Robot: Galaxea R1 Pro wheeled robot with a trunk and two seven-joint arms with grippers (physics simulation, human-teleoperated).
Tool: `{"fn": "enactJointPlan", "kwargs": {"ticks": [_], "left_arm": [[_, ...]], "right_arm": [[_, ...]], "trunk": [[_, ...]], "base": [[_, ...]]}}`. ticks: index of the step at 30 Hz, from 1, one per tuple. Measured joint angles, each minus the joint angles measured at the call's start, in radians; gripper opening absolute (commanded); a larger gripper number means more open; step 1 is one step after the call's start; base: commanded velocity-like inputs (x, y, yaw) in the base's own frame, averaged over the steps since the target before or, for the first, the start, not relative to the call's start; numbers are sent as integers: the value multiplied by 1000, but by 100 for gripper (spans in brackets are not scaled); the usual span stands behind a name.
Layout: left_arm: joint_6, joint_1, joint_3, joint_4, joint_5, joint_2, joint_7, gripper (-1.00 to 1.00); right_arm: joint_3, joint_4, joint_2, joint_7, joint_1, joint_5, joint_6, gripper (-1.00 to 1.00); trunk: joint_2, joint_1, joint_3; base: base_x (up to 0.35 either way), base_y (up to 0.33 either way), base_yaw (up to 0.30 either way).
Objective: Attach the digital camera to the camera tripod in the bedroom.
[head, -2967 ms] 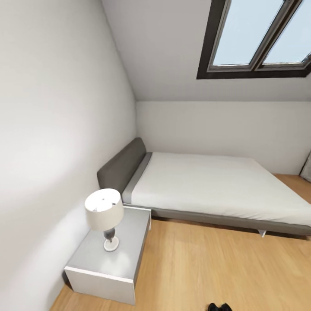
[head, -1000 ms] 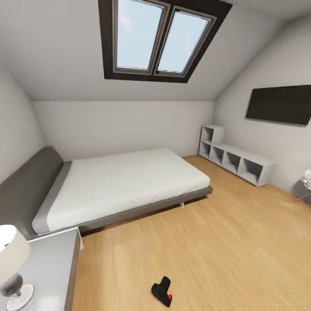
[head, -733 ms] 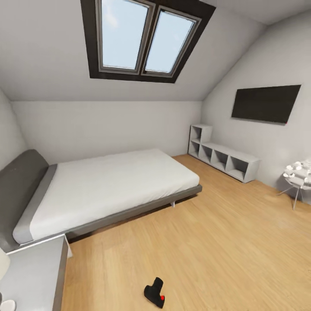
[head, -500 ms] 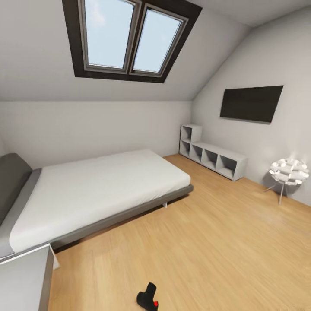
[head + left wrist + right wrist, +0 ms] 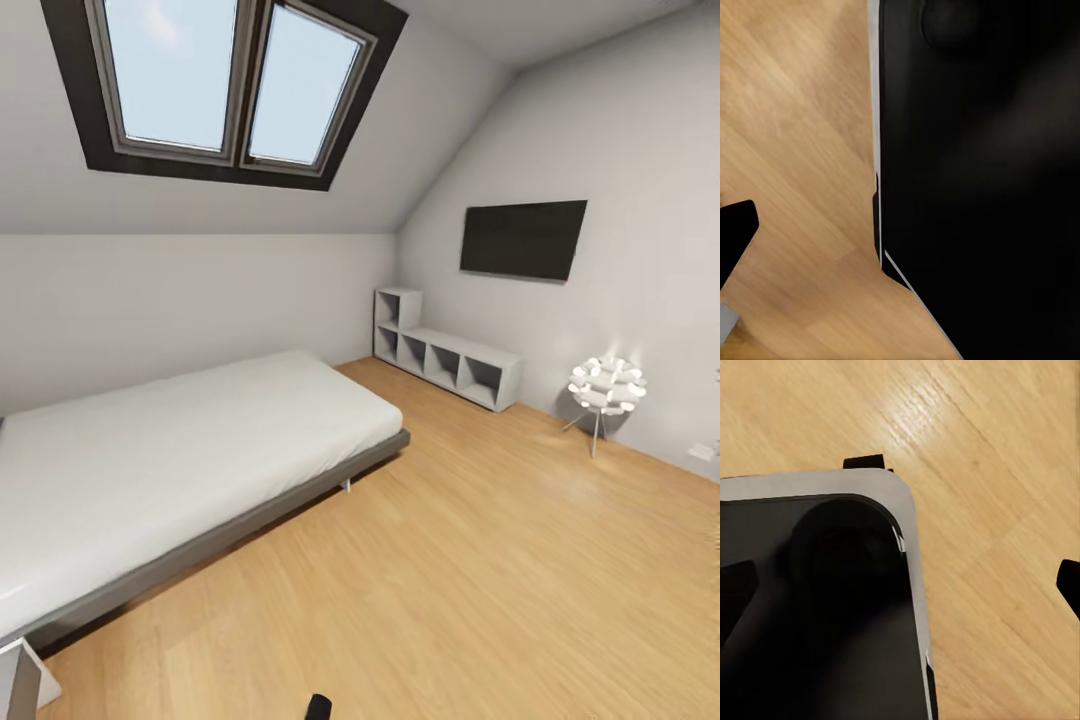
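Facing bed (image 5: 190, 440), wall screen (image 5: 522, 239), flower lamp (image 5: 605, 385) (lit)

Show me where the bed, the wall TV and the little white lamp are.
bed (image 5: 180, 450), head view, middle of the white mattress top.
wall TV (image 5: 523, 240), head view, centre of the black screen.
white lamp (image 5: 606, 384), head view, its flower-shaped head.

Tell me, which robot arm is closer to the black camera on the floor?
Left, probably, just barely. The digital camera peeks over the head view's bottom edge, slightly left of middle. Both arms hang down by the robot's base, above the wood floor, neither reaching toward it.
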Motion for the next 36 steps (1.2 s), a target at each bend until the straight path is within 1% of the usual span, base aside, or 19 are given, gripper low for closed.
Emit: {"fn": "enactJointPlan", "kwargs": {"ticks": [8,28,32,36], "left_arm": [[0,0,0,0,0,0,0,100],[-1,0,0,-6,0,1,0,100],[-3,0,0,-32,0,5,0,100],[-5,0,0,-97,0,19,1,100]], "right_arm": [[0,0,0,0,0,0,0,100],[5,0,0,-1,0,5,1,100],[15,0,0,-3,0,10,1,100],[20,-10,-7,-8,0,15,-7,100]], "trunk": [[0,0,0],[0,0,0],[0,0,0],[0,0,0]], "base": [[28,3,-63],[19,0,-5],[68,0,0],[61,0,0]]}}
